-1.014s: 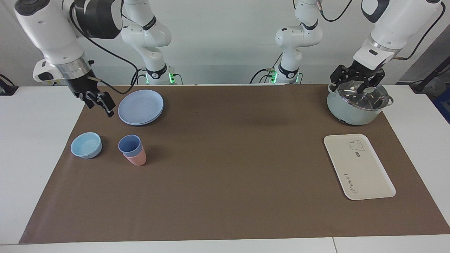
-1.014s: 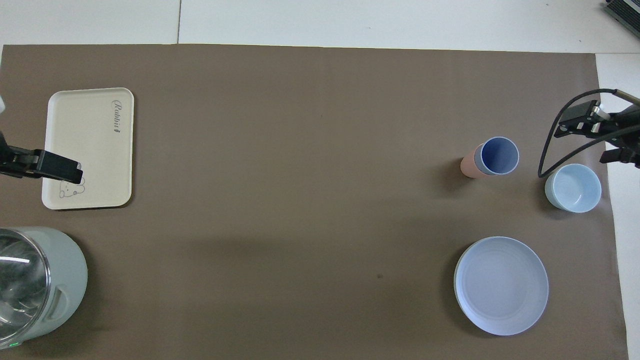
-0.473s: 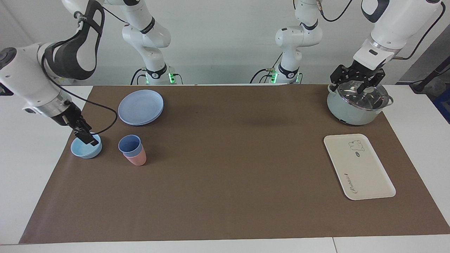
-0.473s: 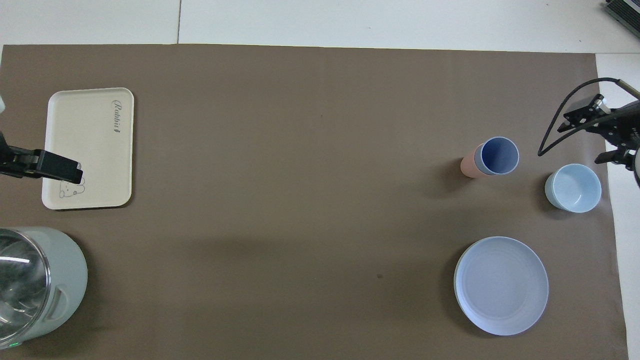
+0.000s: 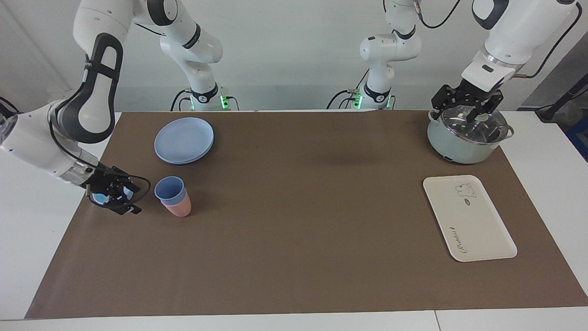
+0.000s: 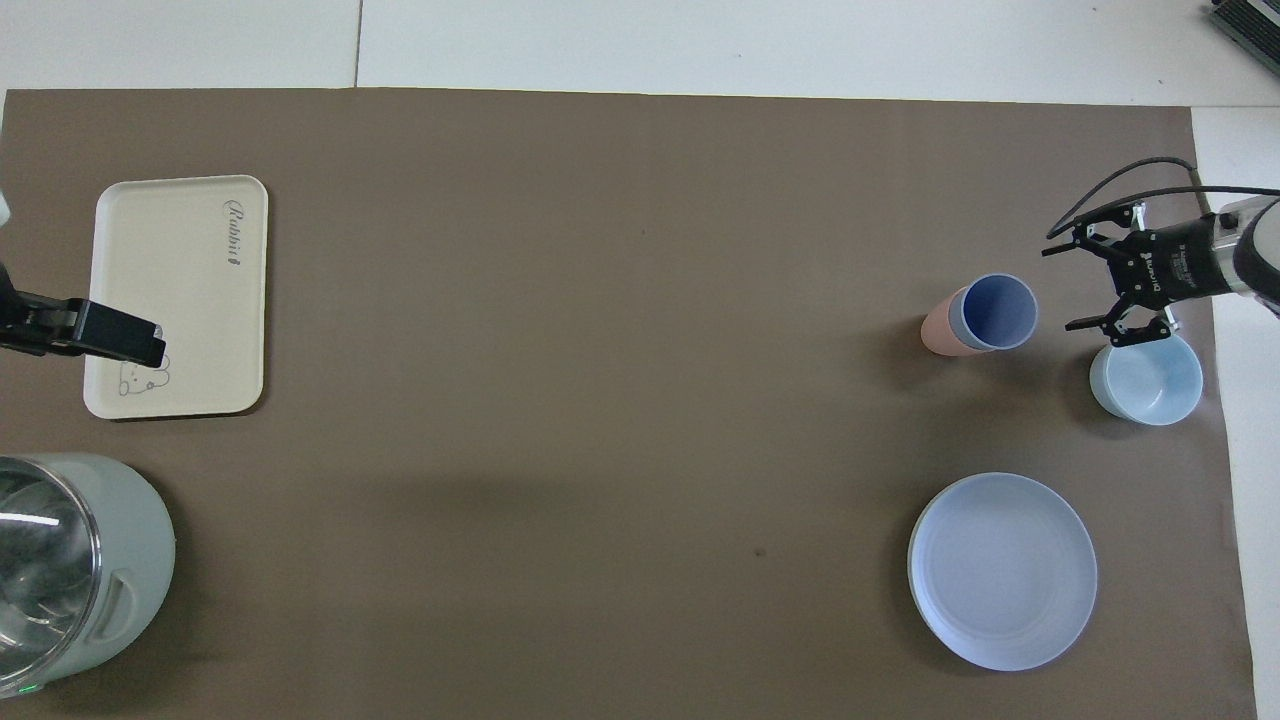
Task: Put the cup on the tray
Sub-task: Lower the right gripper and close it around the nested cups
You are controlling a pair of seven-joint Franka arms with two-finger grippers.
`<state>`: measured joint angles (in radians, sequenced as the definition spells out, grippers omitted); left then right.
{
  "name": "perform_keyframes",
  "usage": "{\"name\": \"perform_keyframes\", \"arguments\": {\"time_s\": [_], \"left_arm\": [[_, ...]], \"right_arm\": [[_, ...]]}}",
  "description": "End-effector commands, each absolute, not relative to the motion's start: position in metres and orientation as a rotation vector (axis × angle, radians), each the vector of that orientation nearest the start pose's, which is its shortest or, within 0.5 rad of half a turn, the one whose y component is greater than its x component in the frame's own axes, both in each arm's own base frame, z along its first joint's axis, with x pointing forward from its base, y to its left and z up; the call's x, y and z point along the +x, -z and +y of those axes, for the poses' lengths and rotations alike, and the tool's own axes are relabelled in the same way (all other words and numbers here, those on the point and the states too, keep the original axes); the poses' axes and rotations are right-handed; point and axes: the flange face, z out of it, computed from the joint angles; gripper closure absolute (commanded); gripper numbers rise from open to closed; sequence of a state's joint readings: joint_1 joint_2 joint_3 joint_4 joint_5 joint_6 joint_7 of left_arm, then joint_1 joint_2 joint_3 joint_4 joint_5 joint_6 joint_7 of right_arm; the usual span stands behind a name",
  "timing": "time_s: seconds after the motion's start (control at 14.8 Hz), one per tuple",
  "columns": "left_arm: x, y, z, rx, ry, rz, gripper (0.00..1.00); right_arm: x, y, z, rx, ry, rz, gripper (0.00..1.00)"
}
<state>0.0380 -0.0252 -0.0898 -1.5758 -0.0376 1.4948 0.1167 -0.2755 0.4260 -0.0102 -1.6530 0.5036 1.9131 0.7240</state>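
The periwinkle-blue cup (image 5: 170, 189) stands nested inside a pink cup (image 5: 179, 209) toward the right arm's end of the table; it also shows in the overhead view (image 6: 993, 310). My right gripper (image 5: 135, 198) is low, tilted and open, its fingertips pointing at the cup with a small gap between them and it, as the overhead view (image 6: 1060, 288) shows too. The cream-white tray (image 5: 468, 218) lies flat at the left arm's end (image 6: 180, 280). My left gripper (image 5: 455, 112) waits open above the tray.
A light-blue bowl (image 6: 1145, 378) sits beside the cups under the right wrist, mostly hidden in the facing view. A round blue plate (image 5: 183, 140) lies nearer to the robots than the cups. A pale green pot (image 5: 466, 138) with a glass lid stands nearer to the robots than the tray.
My right gripper has come down from higher up, turning on the way, to cup height beside the cup. The left arm and all objects have not moved.
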Motion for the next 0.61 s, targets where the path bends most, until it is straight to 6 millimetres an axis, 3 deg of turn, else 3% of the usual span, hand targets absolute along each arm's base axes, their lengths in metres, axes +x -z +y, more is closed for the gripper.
{"name": "perform_keyframes", "arguments": {"time_s": [0.0,0.34,0.54], "left_arm": [[0.529,-0.631,-0.031,-3.178,-0.071,0.247,0.00],[0.529,-0.631,-0.031,-3.178,-0.071,0.247,0.00],[0.528,-0.632,-0.031,-3.179,-0.069,0.247,0.00]], "right_arm": [[0.644,-0.324,-0.158,-2.115,-0.411,1.593,0.05],[0.642,-0.295,-0.149,-2.065,-0.492,1.605,0.05],[0.625,-0.283,-0.137,-2.057,-0.615,1.596,0.05]]}}
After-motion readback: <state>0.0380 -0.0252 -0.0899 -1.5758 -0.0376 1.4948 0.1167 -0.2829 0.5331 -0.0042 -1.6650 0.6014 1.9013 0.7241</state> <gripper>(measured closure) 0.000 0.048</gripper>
